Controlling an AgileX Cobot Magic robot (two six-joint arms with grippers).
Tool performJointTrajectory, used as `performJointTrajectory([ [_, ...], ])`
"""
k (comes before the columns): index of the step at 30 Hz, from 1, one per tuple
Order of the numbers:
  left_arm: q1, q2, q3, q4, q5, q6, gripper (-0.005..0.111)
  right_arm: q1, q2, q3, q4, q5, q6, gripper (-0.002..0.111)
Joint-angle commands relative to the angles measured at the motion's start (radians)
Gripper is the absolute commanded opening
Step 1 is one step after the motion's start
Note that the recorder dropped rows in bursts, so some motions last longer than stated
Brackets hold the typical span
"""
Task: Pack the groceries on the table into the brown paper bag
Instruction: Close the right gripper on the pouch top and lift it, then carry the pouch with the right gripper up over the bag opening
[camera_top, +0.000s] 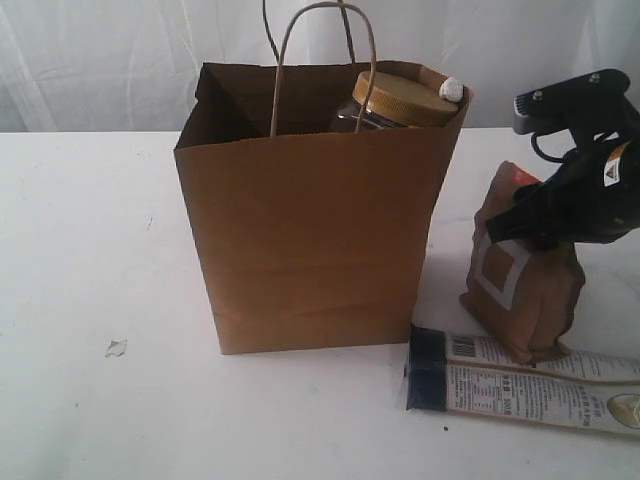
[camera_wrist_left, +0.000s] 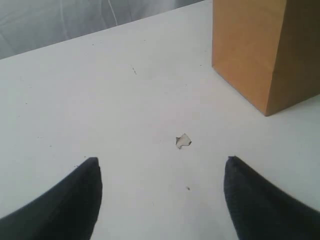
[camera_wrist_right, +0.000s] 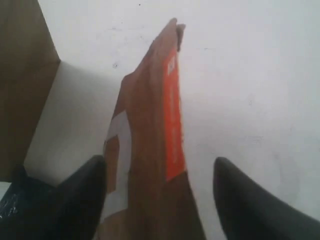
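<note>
While the brown-orange pouch (camera_top: 520, 280) stands on the table (camera_top: 90, 250) just beside the brown paper bag (camera_top: 310, 240), the right gripper (camera_wrist_right: 159, 159) is seen spread astride its top; the left gripper (camera_wrist_left: 161, 159) is spread over the table.

jar (camera_top: 405, 98) in bag (camera_top: 310, 240), pouch (camera_top: 520, 290) right of bag, packet (camera_top: 530, 385) before pouch

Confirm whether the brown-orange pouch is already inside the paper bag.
No, the brown-orange pouch stands on the table beside the brown paper bag.
</note>
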Motion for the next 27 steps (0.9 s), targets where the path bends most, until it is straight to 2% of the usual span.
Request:
performJointTrajectory([
  [1,-0.002,-0.005,0.004,-0.01,-0.004,-0.006,0.071,-0.004,-0.009,0.002,0.005,-0.011,-0.005,0.065],
  [16,-0.002,-0.005,0.004,-0.01,-0.004,-0.006,0.071,-0.004,0.136,0.002,0.003,-0.087,-0.005,0.064],
  [19,-0.002,-0.005,0.004,-0.01,-0.004,-0.006,0.071,-0.004,0.159,0.002,0.003,-0.093,-0.005,0.053],
  [23,-0.002,-0.005,0.004,-0.01,-0.004,-0.006,0.071,-0.004,0.157,0.002,0.003,-0.097,0.003,0.0],
  [27,-0.002,-0.005,0.004,-0.01,-0.004,-0.006,0.071,-0.004,0.083,0.002,0.003,-0.113,0.043,0.0],
])
